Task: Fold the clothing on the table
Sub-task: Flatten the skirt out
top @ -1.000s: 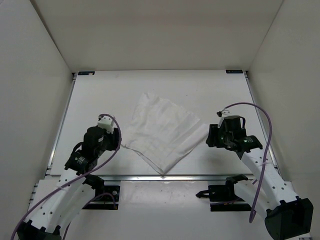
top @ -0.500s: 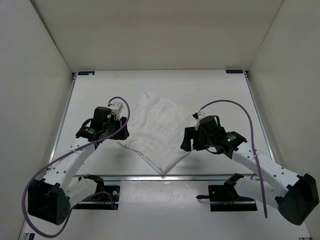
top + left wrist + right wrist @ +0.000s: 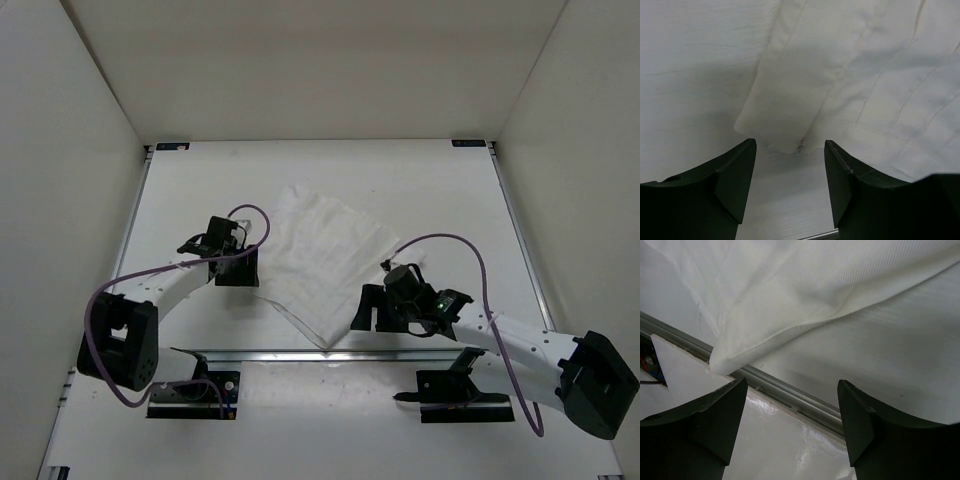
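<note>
The clothing (image 3: 320,258) is a thin white creased piece lying flat like a diamond on the table (image 3: 200,185), its near corner at the front rail. My left gripper (image 3: 238,270) sits at its left corner. In the left wrist view that corner (image 3: 790,142) lies just ahead of the open fingers (image 3: 740,175), with only bare table between them. My right gripper (image 3: 368,312) hovers low beside the near right edge. In the right wrist view the open gripper (image 3: 792,382) has nothing in it, and the clothing's near corner (image 3: 725,362) curls over the rail.
A metal rail (image 3: 400,352) runs along the near table edge, seen close up as the rail (image 3: 790,395) in the right wrist view. Both arm bases (image 3: 445,385) stand below it. White walls enclose the left, right and back sides. Purple cables (image 3: 450,245) loop over both arms.
The left arm has come down at the clothing's left corner. The right arm has swung left and toward the near edge, down to the clothing's near right side. The clothing lies as before.
</note>
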